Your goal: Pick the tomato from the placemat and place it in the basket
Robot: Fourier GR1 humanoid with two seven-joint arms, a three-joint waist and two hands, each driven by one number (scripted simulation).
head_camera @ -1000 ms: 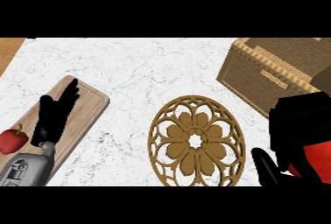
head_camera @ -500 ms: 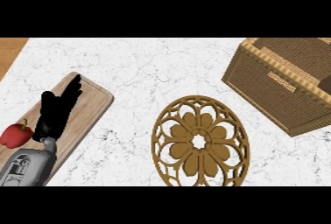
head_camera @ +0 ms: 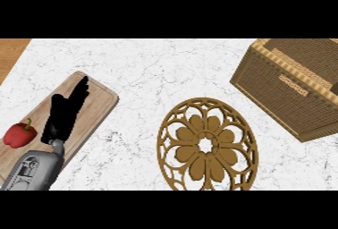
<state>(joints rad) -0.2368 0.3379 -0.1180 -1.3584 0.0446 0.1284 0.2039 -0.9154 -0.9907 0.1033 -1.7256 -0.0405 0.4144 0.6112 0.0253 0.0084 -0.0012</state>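
Observation:
A round carved wooden placemat (head_camera: 206,144) lies at the middle of the marble counter, and nothing rests on it. The woven basket (head_camera: 294,85) stands at the upper right, partly cut off by the view's edge. No tomato shows anywhere in view. My left hand (head_camera: 65,114) is open with straight fingers pointing away, resting over a wooden cutting board (head_camera: 99,103) at the left. My right hand is out of view.
A red bell pepper (head_camera: 19,134) lies at the left end of the cutting board, beside my left forearm (head_camera: 34,170). A strip of wooden floor (head_camera: 12,51) shows past the counter's upper left corner.
The right hand, seen at the lower right with something red one second ago, has left the view. The left hand has hardly moved. The view has shifted slightly.

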